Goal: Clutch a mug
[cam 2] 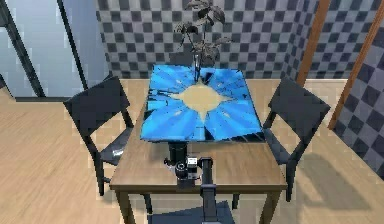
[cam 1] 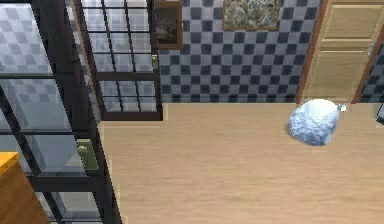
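In the arm side view a wooden table [cam 2: 140, 175] stands near the bottom, with a shiny blue cracked-looking sheet [cam 2: 205, 115] covering its far part. The dark arm [cam 2: 208, 195] rises from the bottom edge, and the gripper [cam 2: 181, 160] sits over the table's near part by the blue sheet's edge. A small dark blob with a pale spot [cam 2: 183, 173] lies at the gripper; I cannot make out a mug's shape. I cannot tell whether the gripper holds anything.
Two dark chairs [cam 2: 100, 115] [cam 2: 295, 115] flank the table; a dark plant in a vase [cam 2: 200, 40] stands at its far end. In the forward view there are a wood floor, a dark-framed glass partition [cam 1: 60, 100], a pale crumpled lump [cam 1: 318, 122] and a wooden door [cam 1: 345, 45].
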Robot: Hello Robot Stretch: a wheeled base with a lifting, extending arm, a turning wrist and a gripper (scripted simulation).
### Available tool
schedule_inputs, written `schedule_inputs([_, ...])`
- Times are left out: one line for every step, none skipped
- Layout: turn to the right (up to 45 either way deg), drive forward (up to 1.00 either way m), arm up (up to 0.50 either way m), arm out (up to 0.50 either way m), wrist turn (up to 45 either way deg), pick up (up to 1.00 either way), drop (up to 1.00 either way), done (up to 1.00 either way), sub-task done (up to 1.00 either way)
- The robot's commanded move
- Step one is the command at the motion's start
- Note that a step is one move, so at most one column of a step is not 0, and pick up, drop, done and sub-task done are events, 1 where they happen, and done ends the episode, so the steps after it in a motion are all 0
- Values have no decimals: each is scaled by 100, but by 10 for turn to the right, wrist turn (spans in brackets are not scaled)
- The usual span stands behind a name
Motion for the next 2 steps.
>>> schedule_inputs([0,0,10,0,0,0,0,0,0])
schedule_inputs([0,0,0,0,0,0,0,100,0])
